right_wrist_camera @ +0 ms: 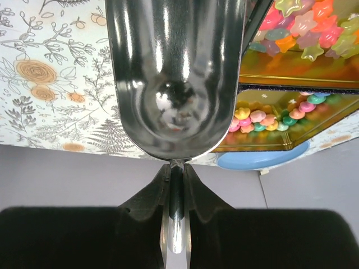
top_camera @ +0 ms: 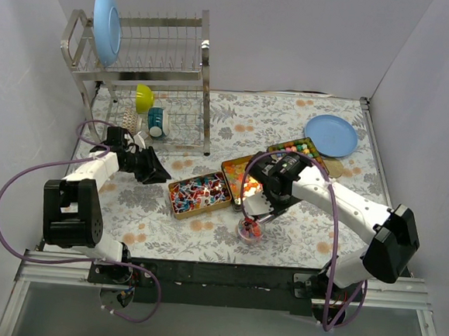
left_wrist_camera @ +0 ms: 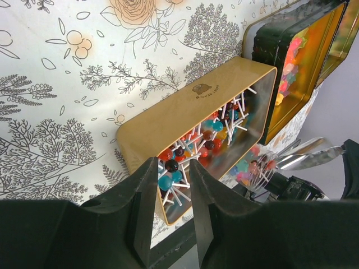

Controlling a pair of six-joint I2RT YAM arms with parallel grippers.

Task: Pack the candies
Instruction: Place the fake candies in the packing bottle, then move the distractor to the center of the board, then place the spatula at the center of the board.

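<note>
The candies lie in gold tins: star-shaped ones in the middle tin [top_camera: 242, 177] [right_wrist_camera: 303, 25], and round ones [right_wrist_camera: 263, 116] in the far tin [top_camera: 296, 152]. More candies fill a small glass cup [top_camera: 249, 230] [left_wrist_camera: 255, 167] near the front. My right gripper [top_camera: 272, 191] [right_wrist_camera: 176, 168] is shut on the handle of a metal scoop [top_camera: 258, 208] [right_wrist_camera: 176, 73]. The scoop's bowl looks empty and hangs just above the cup. My left gripper [top_camera: 153, 167] [left_wrist_camera: 173, 165] is open and empty, low over the table, left of the lollipop tin [top_camera: 199, 195] [left_wrist_camera: 185, 115].
A dish rack [top_camera: 142, 76] stands at the back left with a blue plate [top_camera: 106, 26], a yellow bowl [top_camera: 144, 97] and a teal cup [top_camera: 156, 121]. Another blue plate [top_camera: 332, 135] lies at the back right. White walls close the sides.
</note>
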